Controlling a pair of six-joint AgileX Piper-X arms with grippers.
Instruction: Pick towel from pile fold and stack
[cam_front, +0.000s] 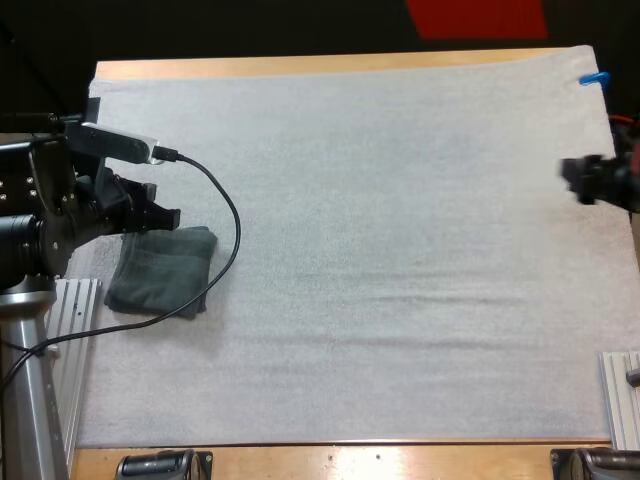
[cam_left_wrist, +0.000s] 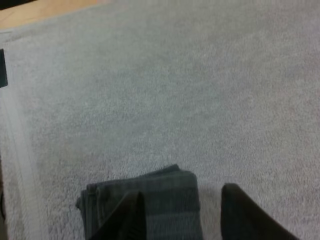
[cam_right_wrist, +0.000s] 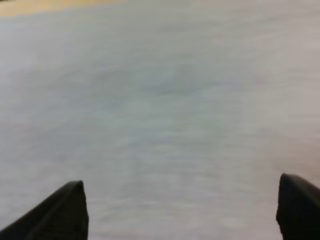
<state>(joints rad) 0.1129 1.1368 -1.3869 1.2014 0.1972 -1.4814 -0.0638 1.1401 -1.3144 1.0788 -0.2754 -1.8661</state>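
A dark grey-green towel (cam_front: 160, 270), folded into a small flat stack, lies near the left edge of the white mat (cam_front: 400, 250). My left gripper (cam_front: 170, 216) hovers well above the towel's far edge. In the left wrist view its two fingers (cam_left_wrist: 129, 217) stand apart over the folded towel (cam_left_wrist: 160, 197), gripping nothing, so the left gripper (cam_left_wrist: 182, 192) is open. My right gripper (cam_front: 570, 180) hangs at the mat's far right side. In the right wrist view the right gripper (cam_right_wrist: 182, 182) is wide open over bare mat.
Metal arm bases stand at the front left (cam_front: 75, 310) and front right (cam_front: 620, 395) corners. The wooden table edge (cam_front: 300, 66) runs along the far side. A black cable (cam_front: 225, 225) loops from my left arm over the mat beside the towel.
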